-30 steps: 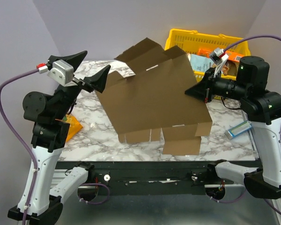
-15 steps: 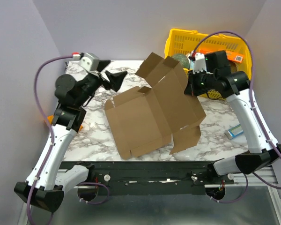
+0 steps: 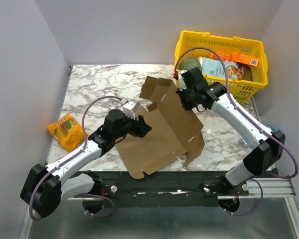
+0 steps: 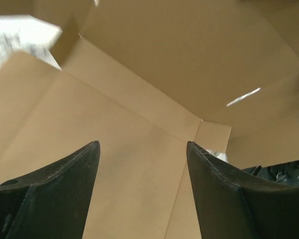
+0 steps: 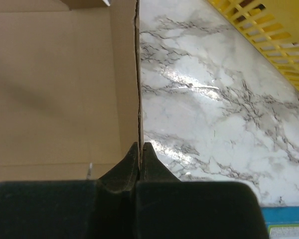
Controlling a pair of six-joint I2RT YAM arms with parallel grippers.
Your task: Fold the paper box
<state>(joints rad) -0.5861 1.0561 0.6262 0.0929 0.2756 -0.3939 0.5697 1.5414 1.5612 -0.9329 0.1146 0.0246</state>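
Observation:
The paper box (image 3: 164, 129) is a brown cardboard die-cut sheet, partly folded, lying in the middle of the marble table with flaps raised at the back. My right gripper (image 3: 185, 101) is shut on the right edge of a raised cardboard panel; the right wrist view shows the panel's edge (image 5: 138, 74) pinched between its fingers (image 5: 141, 149). My left gripper (image 3: 143, 128) is open and empty over the sheet's left part. In the left wrist view its fingertips (image 4: 142, 145) face the folded cardboard (image 4: 129, 129) panels.
A yellow plastic basket (image 3: 189, 42) with packets and a green ball stands at the back right. An orange snack packet (image 3: 66, 130) lies at the table's left edge. A blue item (image 3: 274, 133) lies at the right edge, behind my right arm.
Both arms have reached down and inward. The box has been lowered from held up to lying on the table. My left gripper has moved from the back left over the sheet.

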